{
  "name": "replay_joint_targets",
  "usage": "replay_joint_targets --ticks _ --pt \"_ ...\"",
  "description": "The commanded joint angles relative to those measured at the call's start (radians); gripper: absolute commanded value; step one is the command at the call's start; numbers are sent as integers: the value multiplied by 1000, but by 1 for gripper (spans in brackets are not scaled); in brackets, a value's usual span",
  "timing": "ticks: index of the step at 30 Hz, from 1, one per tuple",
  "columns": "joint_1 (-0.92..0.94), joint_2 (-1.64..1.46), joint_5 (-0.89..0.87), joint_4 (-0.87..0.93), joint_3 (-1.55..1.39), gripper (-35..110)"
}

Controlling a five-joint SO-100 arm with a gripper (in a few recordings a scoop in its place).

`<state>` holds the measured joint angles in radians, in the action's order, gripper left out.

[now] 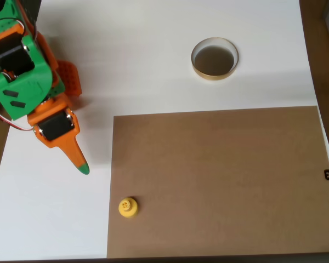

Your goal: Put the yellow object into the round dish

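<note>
Orange and green, the claw [79,161] shows at the left of the overhead view, its one clearly visible finger tapering to a green tip that points down and to the right over the white table [153,66]; whether the fingers stand apart or together I cannot tell from this angle, and nothing is seen between them; the tip lies well apart from both of the task's things.

Nearest the bottom edge of the picture, the yellow object [128,206] sits upright on the left margin of a brown board [225,181], its knob facing the camera, just inside the board's left edge; the board is a flat rectangle covering the lower right part of the table, and a small dark tab [328,175] sits at its right edge.

Above that, the arm [22,71] rises toward the upper left corner, green shell over orange parts, with wires at its left side.

Farthest up, the round dish [214,58] rests on the bare white table beyond the board's top edge, tan rim, dark inside, holding nothing; it is well apart from the yellow object.
</note>
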<state>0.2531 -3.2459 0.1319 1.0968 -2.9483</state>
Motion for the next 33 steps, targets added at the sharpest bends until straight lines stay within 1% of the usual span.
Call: replay_joint_targets --ticks 1,7,13,17,19,20,22,23,24,26,31,33 --pt "-3 -17 18 9 14 5" --pt "-20 -17 35 9 14 5" --pt "-121 -17 143 18 11 5" --pt "-215 -17 267 28 3 5" --pt "-278 -17 368 44 -5 5" --pt "-318 -17 469 66 -15 5" --pt "-403 -18 709 178 -34 5" --pt "-466 -18 759 192 -43 5" --pt "-485 -18 773 192 -48 5" --pt "-446 -18 781 195 -48 5" --pt "-449 -18 772 195 -48 5" --pt "-408 -18 644 164 -25 5"
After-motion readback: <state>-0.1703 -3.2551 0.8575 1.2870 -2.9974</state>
